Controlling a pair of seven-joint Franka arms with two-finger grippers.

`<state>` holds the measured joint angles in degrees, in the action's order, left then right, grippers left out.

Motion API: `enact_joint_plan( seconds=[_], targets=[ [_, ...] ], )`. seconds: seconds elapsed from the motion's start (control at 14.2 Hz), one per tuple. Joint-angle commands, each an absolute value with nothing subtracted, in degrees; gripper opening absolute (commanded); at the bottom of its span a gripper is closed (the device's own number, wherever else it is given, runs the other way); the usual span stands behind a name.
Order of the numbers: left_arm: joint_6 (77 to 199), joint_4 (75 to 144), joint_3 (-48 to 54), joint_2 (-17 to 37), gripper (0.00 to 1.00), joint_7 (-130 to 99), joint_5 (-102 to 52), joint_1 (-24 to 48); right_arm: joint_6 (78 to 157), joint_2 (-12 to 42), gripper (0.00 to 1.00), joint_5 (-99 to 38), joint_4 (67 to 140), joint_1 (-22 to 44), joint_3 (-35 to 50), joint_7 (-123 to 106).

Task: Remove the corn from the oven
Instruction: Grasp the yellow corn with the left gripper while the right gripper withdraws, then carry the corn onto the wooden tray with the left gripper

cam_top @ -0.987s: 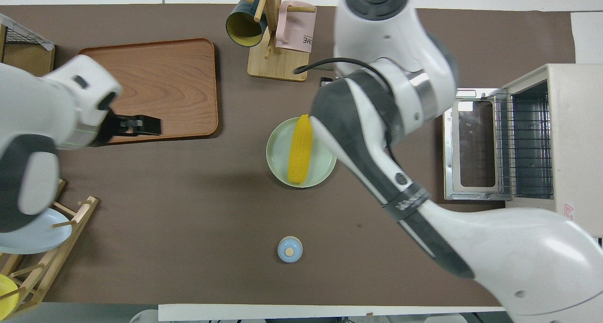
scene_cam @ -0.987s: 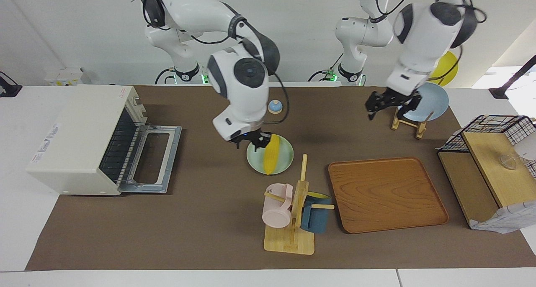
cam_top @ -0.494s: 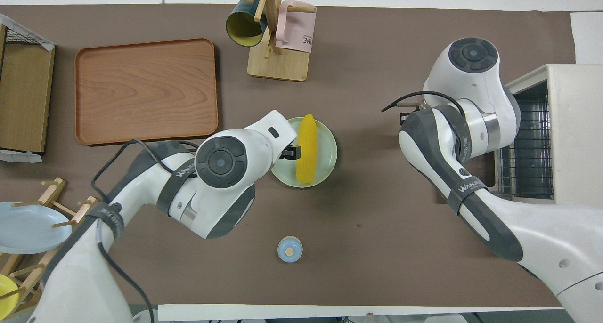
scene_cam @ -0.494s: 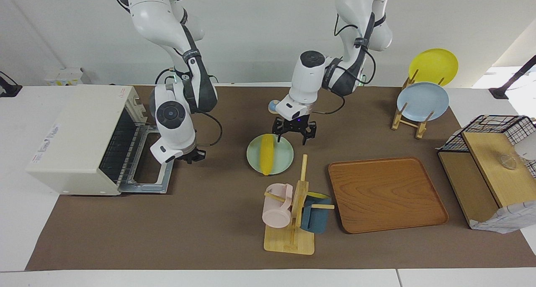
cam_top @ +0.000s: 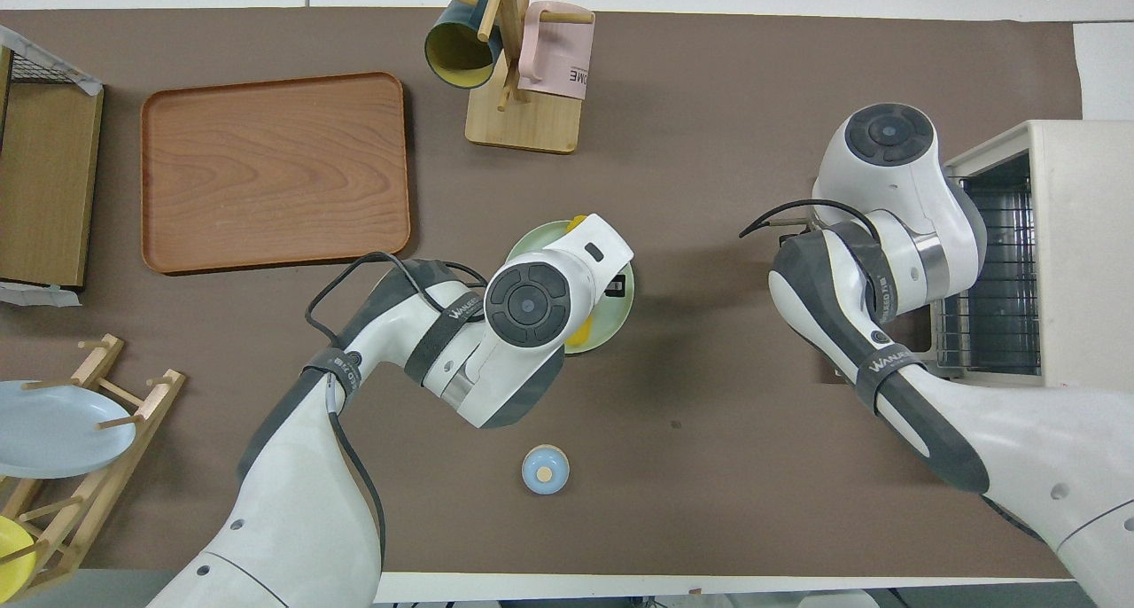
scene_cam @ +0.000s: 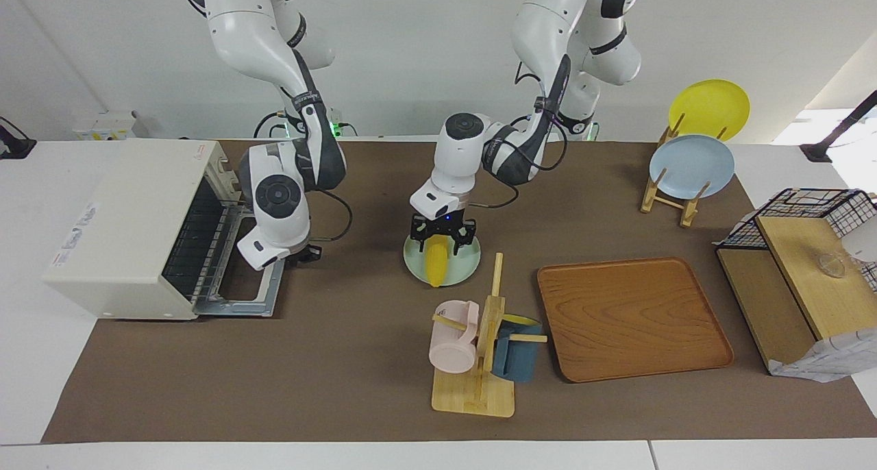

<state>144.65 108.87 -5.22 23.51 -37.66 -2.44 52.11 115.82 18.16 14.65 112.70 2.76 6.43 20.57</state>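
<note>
Since half a second ago my left gripper (scene_cam: 442,239) shifts onto the corn (scene_cam: 436,266), fingers open astride it. Corn lies on the pale green plate (scene_cam: 466,264), long axis running away from me. My right gripper (scene_cam: 306,253), fingers unreadable, waits over the oven (scene_cam: 130,227) door.

Glossy white arm shells, dark grey joint bands, round grey caps, black cables, black pincers, "WANJEE" lettering on bands.
</note>
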Motion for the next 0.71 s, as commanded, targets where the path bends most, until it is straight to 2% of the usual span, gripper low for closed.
enact_joint_plan(
  seconds=[0.0,0.14,0.35,0.49,0.63],
  targets=[
    [144.41,108.11,-6.33,24.08,0.01,-38.49,-3.25,52.65,116.98,17.23,0.0,18.08,114.17,1.41,7.47,19.25],
    [137.06,105.22,-7.2,22.95,0.0,-37.8,-3.16,50.64,115.23,17.4,0.0,21.18,112.42,1.15,7.47,16.8],
    [129.4,104.86,-7.47,19.69,0.0,-26.76,-2.9,39.5,105.85,18.46,0.0,20.66,103.66,0.79,7.56,10.91],
    [129.1,105.11,-7.47,19.95,0.0,-19.55,-2.81,32.9,101.01,16.97,0.0,20.22,100.21,-0.08,7.73,8.8],
    [131.99,104.5,-7.47,21.26,0.0,-12.69,-2.64,25.7,99.5,13.2,0.0,15.32,99.93,-2.8,7.65,4.68]
  ],
)
